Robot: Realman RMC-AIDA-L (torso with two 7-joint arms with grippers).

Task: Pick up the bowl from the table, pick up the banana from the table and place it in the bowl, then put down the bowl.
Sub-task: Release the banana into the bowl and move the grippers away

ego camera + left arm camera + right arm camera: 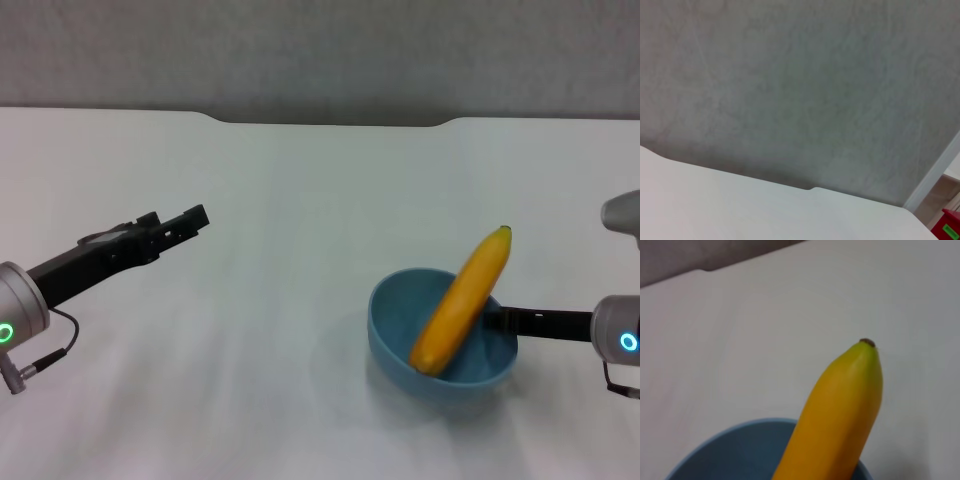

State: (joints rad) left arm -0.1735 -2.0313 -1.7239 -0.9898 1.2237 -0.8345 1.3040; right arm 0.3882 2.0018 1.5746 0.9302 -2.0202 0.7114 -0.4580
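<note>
Head view: banana (462, 303) inside bowl (392, 325)

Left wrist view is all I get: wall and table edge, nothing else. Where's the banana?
Observer: The banana is in the bowl, leaning, one end sticking out over the rim.
Operator: Bowl held or down?
Observer: The right gripper is at the bowl's rim on the robot's right; its fingers show at the rim beside the banana. I can't tell if the bowl is resting on the table.
Operator: Left gripper?
Observer: The left gripper is empty, over the table's left side, well apart from the bowl.
</note>
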